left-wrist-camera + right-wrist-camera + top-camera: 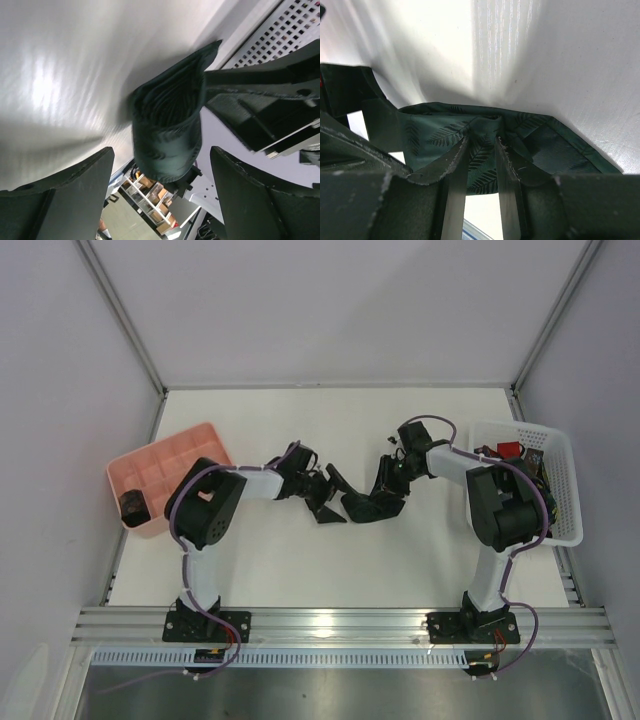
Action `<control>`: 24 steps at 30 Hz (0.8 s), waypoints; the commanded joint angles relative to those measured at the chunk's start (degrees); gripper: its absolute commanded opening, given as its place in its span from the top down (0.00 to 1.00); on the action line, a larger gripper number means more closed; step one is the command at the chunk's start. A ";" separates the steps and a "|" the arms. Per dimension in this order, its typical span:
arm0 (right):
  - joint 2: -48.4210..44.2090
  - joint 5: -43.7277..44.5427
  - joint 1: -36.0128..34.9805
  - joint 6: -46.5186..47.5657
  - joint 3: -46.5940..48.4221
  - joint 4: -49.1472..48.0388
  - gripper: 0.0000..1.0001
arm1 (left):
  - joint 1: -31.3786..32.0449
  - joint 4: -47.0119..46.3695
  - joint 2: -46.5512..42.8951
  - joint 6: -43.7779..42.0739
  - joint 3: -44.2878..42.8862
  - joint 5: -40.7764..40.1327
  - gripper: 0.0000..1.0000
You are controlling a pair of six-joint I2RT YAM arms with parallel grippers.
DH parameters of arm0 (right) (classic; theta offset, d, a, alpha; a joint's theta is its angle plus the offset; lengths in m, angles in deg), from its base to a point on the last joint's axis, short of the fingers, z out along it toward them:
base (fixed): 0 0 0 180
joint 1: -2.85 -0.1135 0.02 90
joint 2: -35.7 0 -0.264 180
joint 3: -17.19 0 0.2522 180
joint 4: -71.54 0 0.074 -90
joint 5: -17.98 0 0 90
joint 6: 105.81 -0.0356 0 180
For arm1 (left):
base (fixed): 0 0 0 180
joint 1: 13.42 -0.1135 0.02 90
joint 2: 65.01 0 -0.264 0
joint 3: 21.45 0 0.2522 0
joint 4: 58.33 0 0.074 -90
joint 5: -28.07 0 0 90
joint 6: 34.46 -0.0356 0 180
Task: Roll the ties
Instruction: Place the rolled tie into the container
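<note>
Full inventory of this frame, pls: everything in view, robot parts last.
green tie: 1, dark green with leaf print, table centre, partly rolled
pink tray: 1, pink, left side of the table
dark roll: 1, black-looking, in a near compartment of the pink tray
basket: 1, white lattice, right side of the table
red item: 1, red, inside the basket; dark things next to it, count unclear
table: 1, white
left gripper: 1, black, open, fingers either side of the green tie
right gripper: 1, black, shut on a fold of the green tie
</note>
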State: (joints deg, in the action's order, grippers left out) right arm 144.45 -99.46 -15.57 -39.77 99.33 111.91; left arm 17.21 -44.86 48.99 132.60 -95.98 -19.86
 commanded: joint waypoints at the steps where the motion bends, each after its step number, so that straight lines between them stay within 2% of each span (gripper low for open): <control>1: -1.44 1.34 -0.13 0.06 -0.79 -0.51 0.68 | 0.13 4.07 2.28 6.27 -3.82 -1.37 0.16; 24: -1.96 0.99 -0.04 -1.43 -2.72 -2.26 0.68 | 4.44 3.90 5.62 8.81 -6.20 -4.18 0.26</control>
State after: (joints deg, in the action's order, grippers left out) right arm 144.10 -99.83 -15.54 -41.26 97.96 109.72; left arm 21.17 -45.08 52.73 133.76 -100.92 -23.47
